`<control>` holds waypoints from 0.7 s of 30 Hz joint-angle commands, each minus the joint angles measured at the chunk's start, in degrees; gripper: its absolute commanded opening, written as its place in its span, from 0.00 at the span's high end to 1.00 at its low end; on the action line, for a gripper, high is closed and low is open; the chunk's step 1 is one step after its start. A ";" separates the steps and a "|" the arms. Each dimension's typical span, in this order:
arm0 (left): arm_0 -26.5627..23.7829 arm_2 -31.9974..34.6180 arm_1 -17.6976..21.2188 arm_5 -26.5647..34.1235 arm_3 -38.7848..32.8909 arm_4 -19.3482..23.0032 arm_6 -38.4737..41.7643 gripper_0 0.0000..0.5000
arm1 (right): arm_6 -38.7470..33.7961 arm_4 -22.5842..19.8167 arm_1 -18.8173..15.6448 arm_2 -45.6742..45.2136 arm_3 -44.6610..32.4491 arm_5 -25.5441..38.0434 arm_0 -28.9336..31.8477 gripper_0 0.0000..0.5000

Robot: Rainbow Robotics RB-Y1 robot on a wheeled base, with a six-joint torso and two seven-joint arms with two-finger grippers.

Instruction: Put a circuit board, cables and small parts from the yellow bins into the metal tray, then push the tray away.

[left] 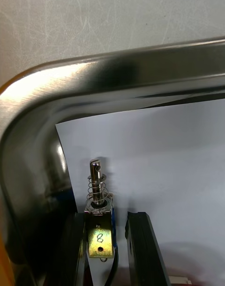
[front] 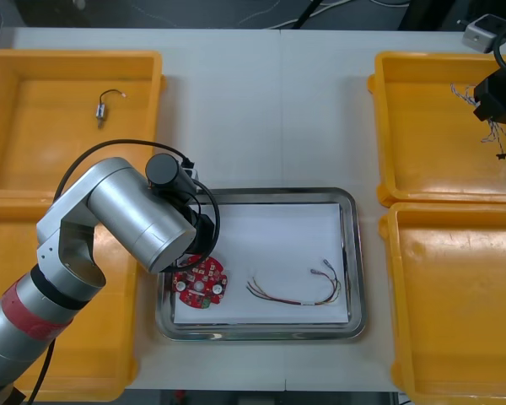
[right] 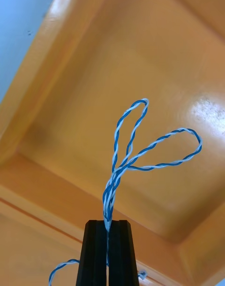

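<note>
**Both sides engaged**

The small metal part (left: 99, 211) is seen at 9 o'clock in the metal tray (left: 117, 70), between parted fingers of the left gripper (left: 115, 222), ungripped. A blue-white cable (right: 140, 150) is pinched tight by the right gripper (right: 108, 223) above the 2 o'clock yellow bin (right: 42, 98).

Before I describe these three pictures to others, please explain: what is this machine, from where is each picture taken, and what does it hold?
It is a two-armed robot; each arm ends in two black fingers. The wide picture looks down at a table: yellow bins on both sides of a metal tray. In the tray lie a red circuit board and a red and yellow cable. The two upright pictures come from cameras on the wrists. The right gripper, over a bin, is shut on a twisted blue and white cable. The left gripper stands open near a tray corner, a small metal part between its fingers.
</note>
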 commanded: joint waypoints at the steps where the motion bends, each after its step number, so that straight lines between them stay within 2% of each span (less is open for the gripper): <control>1: -1.89 -0.60 -0.12 -0.52 -1.98 0.89 6.64 0.46 | 2.69 -1.18 0.82 -1.60 -7.45 1.39 1.34 1.00; 9: -2.77 0.98 -0.47 0.44 -4.35 2.65 7.16 0.42 | 3.13 -2.76 2.76 -1.52 -20.02 1.56 8.29 1.00; 11: -3.04 1.33 -0.56 1.15 -5.23 2.91 7.25 0.38 | 3.22 -3.20 3.29 -1.34 -23.10 1.56 9.78 1.00; 16: -3.92 2.39 -0.74 2.90 -6.72 3.27 7.34 0.25 | 3.57 -4.43 3.64 0.68 -26.79 1.56 11.45 1.00; 21: -4.44 4.32 -0.74 6.07 -8.22 2.65 6.46 0.21 | 3.30 -5.22 3.90 3.58 -28.72 1.56 11.54 1.00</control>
